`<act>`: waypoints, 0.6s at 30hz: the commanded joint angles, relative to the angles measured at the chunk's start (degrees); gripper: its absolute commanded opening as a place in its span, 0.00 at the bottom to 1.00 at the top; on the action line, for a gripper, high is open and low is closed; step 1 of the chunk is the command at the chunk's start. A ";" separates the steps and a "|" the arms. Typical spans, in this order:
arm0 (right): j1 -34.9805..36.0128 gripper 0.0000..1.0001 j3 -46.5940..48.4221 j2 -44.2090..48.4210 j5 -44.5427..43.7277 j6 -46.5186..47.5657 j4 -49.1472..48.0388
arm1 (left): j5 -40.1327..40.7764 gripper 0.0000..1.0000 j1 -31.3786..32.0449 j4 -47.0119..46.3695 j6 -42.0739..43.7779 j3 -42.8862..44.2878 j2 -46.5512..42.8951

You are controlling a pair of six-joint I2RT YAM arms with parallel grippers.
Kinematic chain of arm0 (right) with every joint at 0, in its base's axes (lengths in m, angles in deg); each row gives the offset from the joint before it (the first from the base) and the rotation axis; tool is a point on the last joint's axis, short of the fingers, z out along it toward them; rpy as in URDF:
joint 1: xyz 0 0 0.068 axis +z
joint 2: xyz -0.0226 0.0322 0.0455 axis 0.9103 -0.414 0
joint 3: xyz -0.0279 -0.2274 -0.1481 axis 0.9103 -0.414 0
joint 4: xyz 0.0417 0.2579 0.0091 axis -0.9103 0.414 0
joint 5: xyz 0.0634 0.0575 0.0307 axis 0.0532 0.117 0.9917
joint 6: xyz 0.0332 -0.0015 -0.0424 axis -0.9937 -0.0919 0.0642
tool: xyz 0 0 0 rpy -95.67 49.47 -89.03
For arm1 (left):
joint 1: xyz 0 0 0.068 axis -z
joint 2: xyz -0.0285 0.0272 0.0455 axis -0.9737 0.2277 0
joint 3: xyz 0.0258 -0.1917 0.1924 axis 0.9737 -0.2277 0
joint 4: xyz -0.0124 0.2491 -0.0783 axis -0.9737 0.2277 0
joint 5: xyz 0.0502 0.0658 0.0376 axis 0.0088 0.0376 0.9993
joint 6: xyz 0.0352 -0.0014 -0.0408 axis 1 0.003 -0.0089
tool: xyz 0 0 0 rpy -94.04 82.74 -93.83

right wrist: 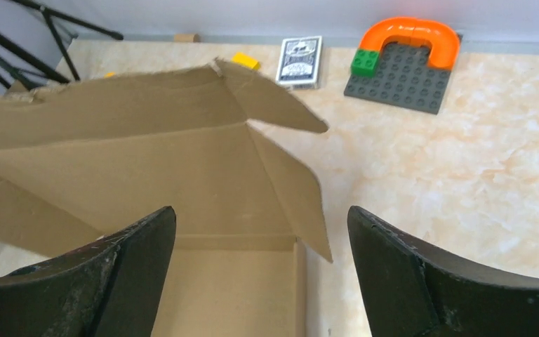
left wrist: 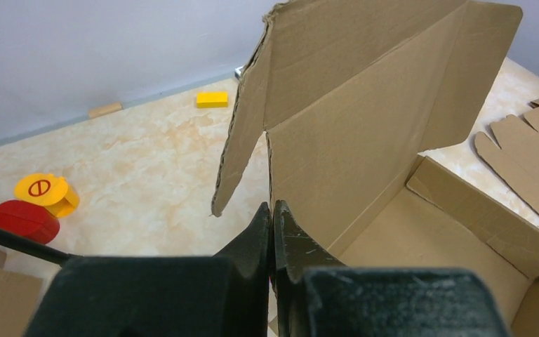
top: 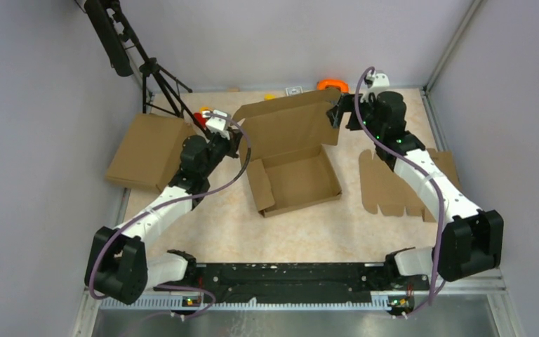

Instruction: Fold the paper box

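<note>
We see a marbled beige worktop walled in grey. The box sits open at its middle: a shallow brown tray with its walls up. Its lid stands raised from the far wall, with a side flap hanging off each end.

A second box, closed and flat, lies at the left edge of the worktop. A blank with notched edges lies flat on the right, partly under the right arm. A black tripod stands at the far left corner.

The left gripper is clenched, its fingers pressed together at the lid's lower left edge, right beside the fold of the left flap. We cannot tell whether any cardboard is pinched between them.

The right gripper is released, its fingers spread wide and grasping nothing. It hangs at the lid's right end, with the right flap in front of it.

Along the far edge lie a grey baseplate carrying an orange arch and a green brick. Left of it lie a card deck and a yellow brick. A red disc and a yellow disc lie touching each other at the far left.
</note>
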 commanded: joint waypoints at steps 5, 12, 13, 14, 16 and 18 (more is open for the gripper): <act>-2.73 0.77 -5.11 3.64 10.11 0.00 -3.62 | -0.03 0.00 0.88 -7.40 1.59 -3.89 -3.45; -3.99 0.77 -1.22 -2.10 8.35 4.05 -5.18 | 0.53 0.00 1.68 -9.07 2.44 -6.01 -4.39; -4.03 0.78 -1.44 -2.53 8.54 5.00 -6.58 | 0.70 0.00 1.71 -8.98 2.51 -5.95 -4.33; -4.02 0.79 -1.45 -3.29 9.11 5.99 -7.77 | 0.71 0.00 1.79 -8.93 2.52 -5.93 -4.30; -3.98 0.79 -0.75 -5.20 10.64 7.85 -8.93 | 0.58 0.00 1.82 -8.97 2.57 -5.87 -4.19; -4.03 0.77 -0.31 -6.57 10.92 9.17 -10.30 | 0.54 0.00 1.79 -9.27 2.61 -5.97 -4.07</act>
